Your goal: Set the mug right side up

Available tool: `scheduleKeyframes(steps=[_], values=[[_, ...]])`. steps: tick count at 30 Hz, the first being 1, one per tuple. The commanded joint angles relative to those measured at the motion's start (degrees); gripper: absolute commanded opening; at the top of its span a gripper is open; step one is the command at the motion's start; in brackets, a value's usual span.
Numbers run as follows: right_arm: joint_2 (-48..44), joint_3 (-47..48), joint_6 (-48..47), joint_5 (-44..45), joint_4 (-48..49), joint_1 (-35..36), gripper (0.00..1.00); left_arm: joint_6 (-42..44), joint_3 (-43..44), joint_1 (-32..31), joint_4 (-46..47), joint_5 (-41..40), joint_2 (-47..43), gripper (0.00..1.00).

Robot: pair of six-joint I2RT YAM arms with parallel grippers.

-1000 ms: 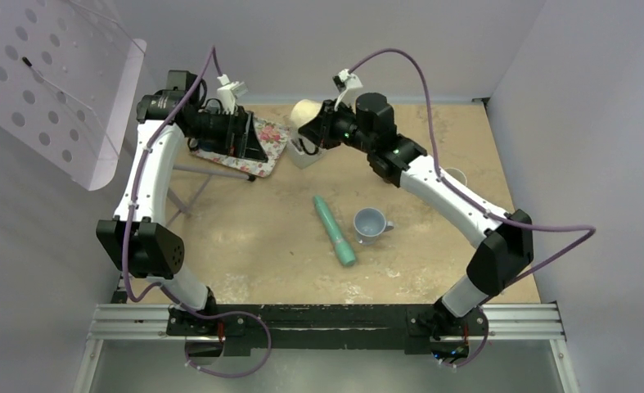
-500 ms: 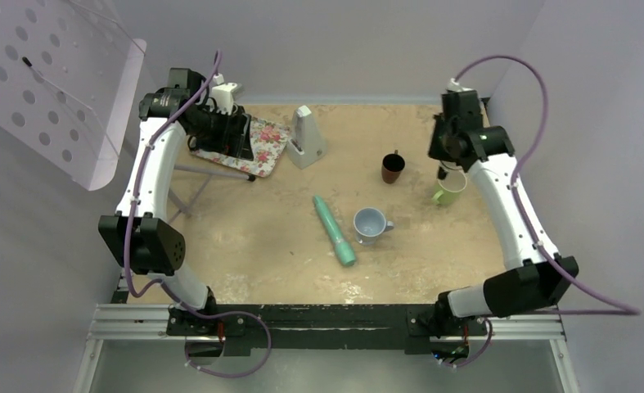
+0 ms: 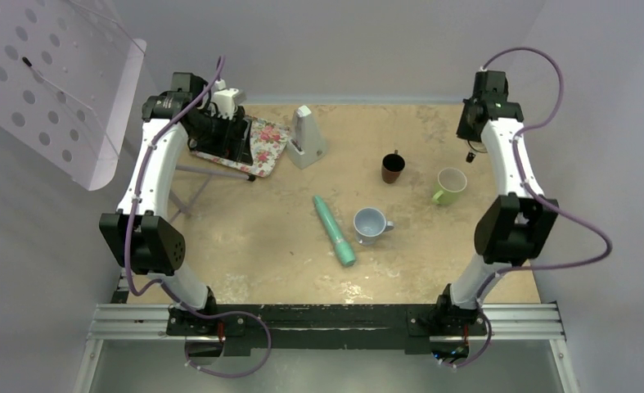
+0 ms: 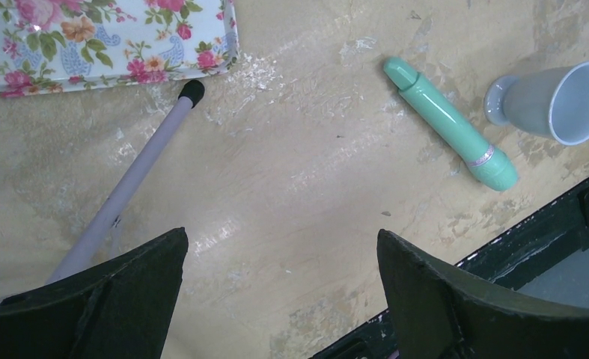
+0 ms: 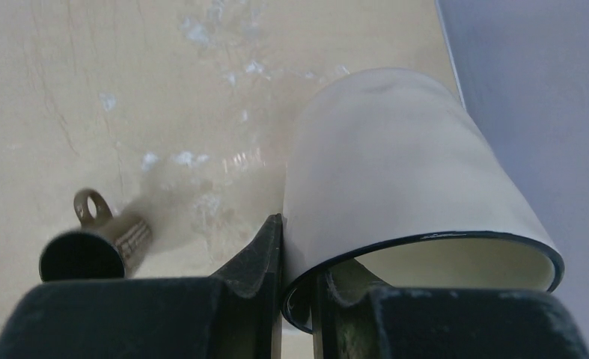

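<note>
My right gripper (image 5: 298, 262) is shut on the rim of a white enamel mug (image 5: 396, 172) with a dark edge, one finger outside the wall and one inside. The mug's open mouth faces the wrist camera and its base points away, above the table near the right wall. In the top view the right gripper (image 3: 475, 123) is at the far right back corner, and the mug is hidden under the wrist. My left gripper (image 4: 280, 247) is open and empty, above bare table next to the floral tray (image 4: 104, 37); in the top view the left gripper (image 3: 235, 135) is at the back left.
A blue-grey mug (image 3: 371, 224) stands upright mid-table beside a green cylinder (image 3: 335, 230). A dark brown mug (image 3: 393, 168) and a green mug (image 3: 448, 185) stand upright. A white wedge-shaped object (image 3: 307, 137) stands at the back.
My right arm has swung from the back middle to the far right back corner with the white mug in its gripper. The left arm has barely moved.
</note>
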Motion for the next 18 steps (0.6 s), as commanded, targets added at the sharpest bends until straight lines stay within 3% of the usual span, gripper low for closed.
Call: scheduleKeyframes(steps=[1,6,12,18], values=[[8.1,9.2,-3.7,0.4,7.6,0.3,0.0,1.1,-1.3,-0.1,1.1,-0.9,-1.1,1.0],[19.5,17.7,-6.1,1.2,8.9,0.3,0.0,1.1,-1.9,-0.1,1.2,-1.7,-0.7,1.0],[32.7,34.3,-8.0,-0.6,5.4,0.1,0.0,0.9,-2.2,0.0,1.0,-2.3,-0.2,1.0],[37.8,34.9,-5.7,-5.7,5.5,0.1,0.0,1.1,-2.9,0.0,1.6,-4.4,0.1,1.0]])
